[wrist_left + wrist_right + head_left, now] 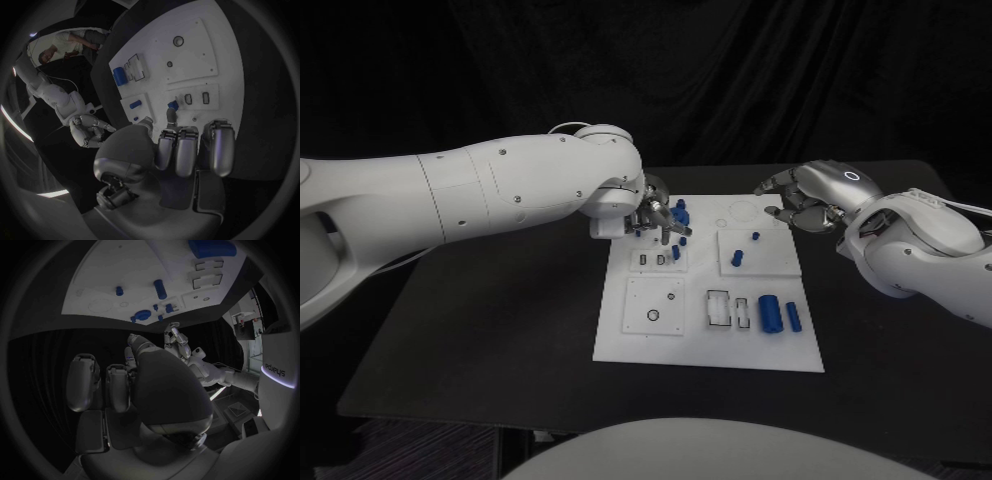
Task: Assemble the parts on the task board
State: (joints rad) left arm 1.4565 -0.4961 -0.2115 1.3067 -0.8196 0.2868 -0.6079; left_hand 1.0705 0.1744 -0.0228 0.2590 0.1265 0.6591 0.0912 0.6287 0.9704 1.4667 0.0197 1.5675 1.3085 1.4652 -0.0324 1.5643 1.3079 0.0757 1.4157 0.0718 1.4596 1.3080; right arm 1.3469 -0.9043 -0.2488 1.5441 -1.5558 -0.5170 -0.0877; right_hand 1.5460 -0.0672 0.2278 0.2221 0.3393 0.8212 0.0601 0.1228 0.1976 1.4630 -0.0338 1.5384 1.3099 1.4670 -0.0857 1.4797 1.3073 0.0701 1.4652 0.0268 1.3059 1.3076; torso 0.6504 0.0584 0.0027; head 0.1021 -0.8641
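Head view: flat white rectangular task board (708,345) lies mid-table, small blue plastic parts (770,311) near its right side and far edge. Silver left hand (651,215) reaches fingers down at its far-left corner; whether it holds anything I cannot tell. Silver right hand (805,205) hovers curled, empty, at the far-right corner.

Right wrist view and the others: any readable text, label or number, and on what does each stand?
"sharpa" in dark lettering, upside down, on a white upright panel at the rim of the right wrist view.
Task board: no readable text.
Left hand, right hand: no markings readable.
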